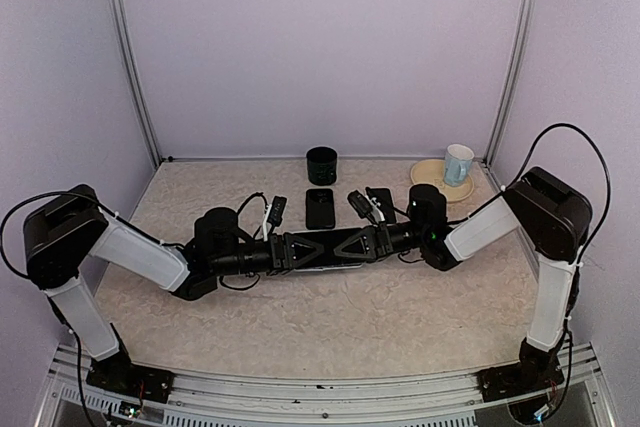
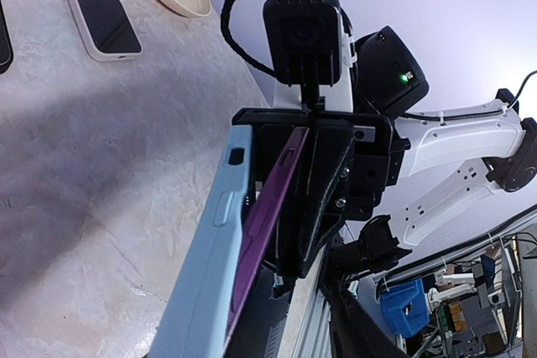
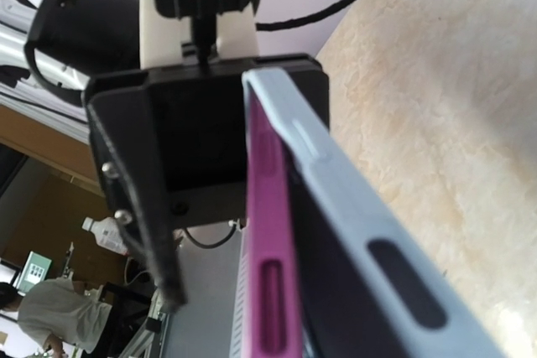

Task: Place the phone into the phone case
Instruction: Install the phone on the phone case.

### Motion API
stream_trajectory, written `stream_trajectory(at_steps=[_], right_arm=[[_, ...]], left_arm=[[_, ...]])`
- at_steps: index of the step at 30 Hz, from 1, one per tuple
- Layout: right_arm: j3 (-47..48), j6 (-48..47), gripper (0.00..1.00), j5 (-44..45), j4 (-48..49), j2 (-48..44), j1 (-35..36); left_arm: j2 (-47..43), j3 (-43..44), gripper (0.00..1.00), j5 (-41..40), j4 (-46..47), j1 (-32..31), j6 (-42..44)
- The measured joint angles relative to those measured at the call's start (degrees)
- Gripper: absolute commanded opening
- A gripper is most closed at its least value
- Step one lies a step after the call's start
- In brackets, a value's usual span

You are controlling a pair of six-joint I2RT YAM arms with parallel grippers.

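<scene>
My two grippers meet tip to tip at mid-table: left gripper point(image 1: 318, 249), right gripper point(image 1: 342, 245). The right gripper alone holds a purple phone point(image 2: 267, 207) lying against a light blue phone case point(image 2: 205, 274), edge-on above the table. In the left wrist view the right gripper point(image 2: 323, 182) clamps the far end of the pair. In the right wrist view the phone point(image 3: 268, 232) and case point(image 3: 369, 207) run up to the left gripper point(image 3: 201, 148), which is open around their far end. The phone sits partly in the case, and a gap shows along one side. Each gripper's own fingertips are hidden.
On the table behind the grippers lie a black phone point(image 1: 320, 208) and a second phone point(image 1: 381, 204). A black cup point(image 1: 322, 165) stands at the back. A mug point(image 1: 458, 164) stands on a cream plate point(image 1: 436, 179) at the back right. Walls enclose the sides.
</scene>
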Motion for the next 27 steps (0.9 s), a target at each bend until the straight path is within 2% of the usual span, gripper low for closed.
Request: stream_trajectory(at_steps=[27], right_arm=[[-0.4, -3.0, 0.00, -2.3, -0.5, -1.1, 0.0]], left_arm=[[0.0, -0.6, 0.13, 1.4, 1.1, -0.3, 0.1]])
